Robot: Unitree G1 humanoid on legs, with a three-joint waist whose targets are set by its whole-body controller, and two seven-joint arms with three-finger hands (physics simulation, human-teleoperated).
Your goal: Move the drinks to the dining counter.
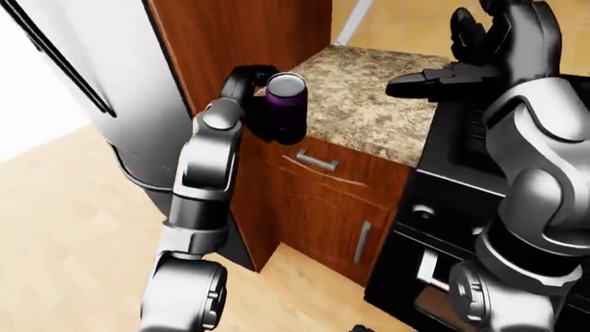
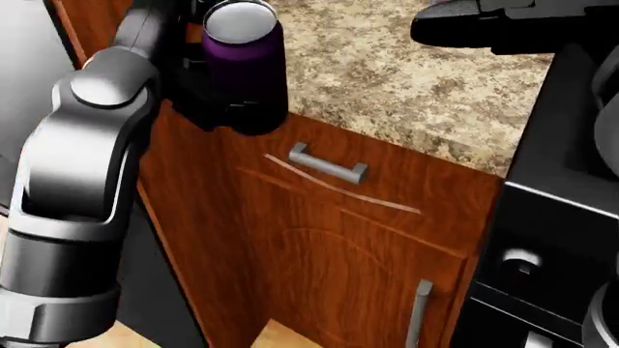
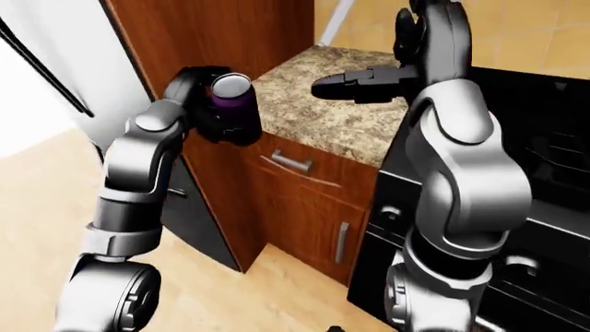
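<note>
While the purple can [image 2: 242, 65] is gripped upright by the left hand [image 1: 247, 93] beside the counter [image 1: 369, 104] edge, the right hand [image 1: 461, 72] is held open to the right of it.

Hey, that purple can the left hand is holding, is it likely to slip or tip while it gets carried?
The purple can looks like a stiff, smooth cylinder, so it may slide if the left hand loosens. It is held upright from the side, clear of the granite counter, so nothing supports it from below. It would probably stay upright when set down.
</note>
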